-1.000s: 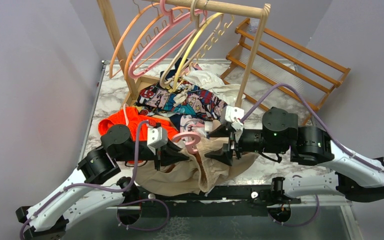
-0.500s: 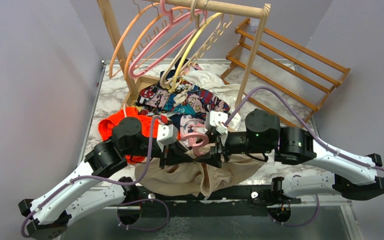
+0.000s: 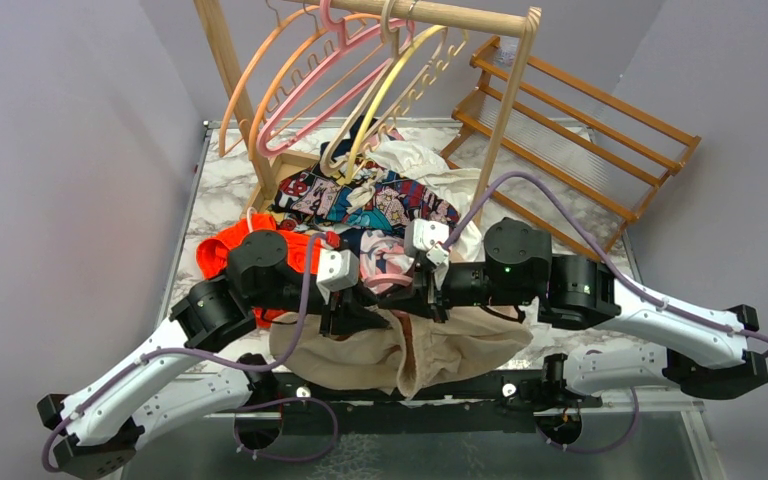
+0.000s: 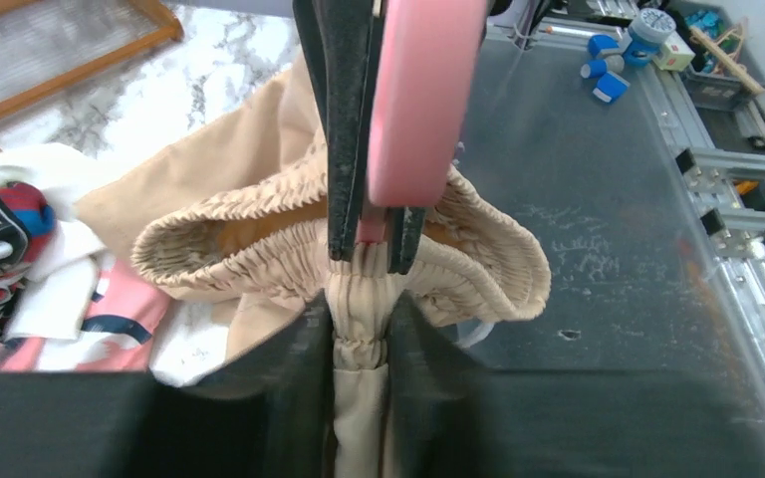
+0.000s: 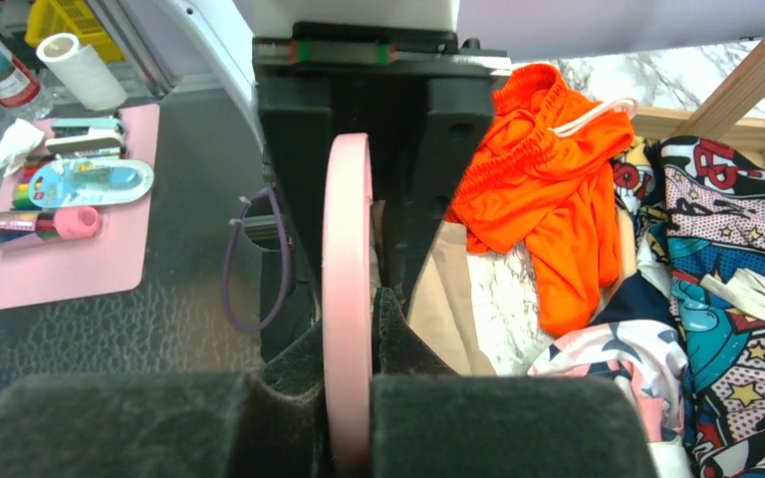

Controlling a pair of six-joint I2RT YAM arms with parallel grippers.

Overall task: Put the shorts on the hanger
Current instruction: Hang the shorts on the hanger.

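Between the jaws: one pink hanger point(image 5: 347, 289), nipped by the right jaws; one pair of beige shorts point(image 4: 249, 249), waistband gathered, clamped in the left jaws.

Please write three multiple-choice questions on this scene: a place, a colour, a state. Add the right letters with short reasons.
1. Where does the orange garment lie?
A) on the marble table
B) on the wooden rail
C) on the slatted rack
2. What colour is the hanger in the right fingers?
A) yellow
B) orange
C) pink
3. The left fingers are:
A) wide open
B) closed on the shorts' waistband
C) holding the hanger
Answers: 1 A, it lies flat on the marble; 2 C, the right wrist view shows pink; 3 B, gathered fabric sits pinched between them.
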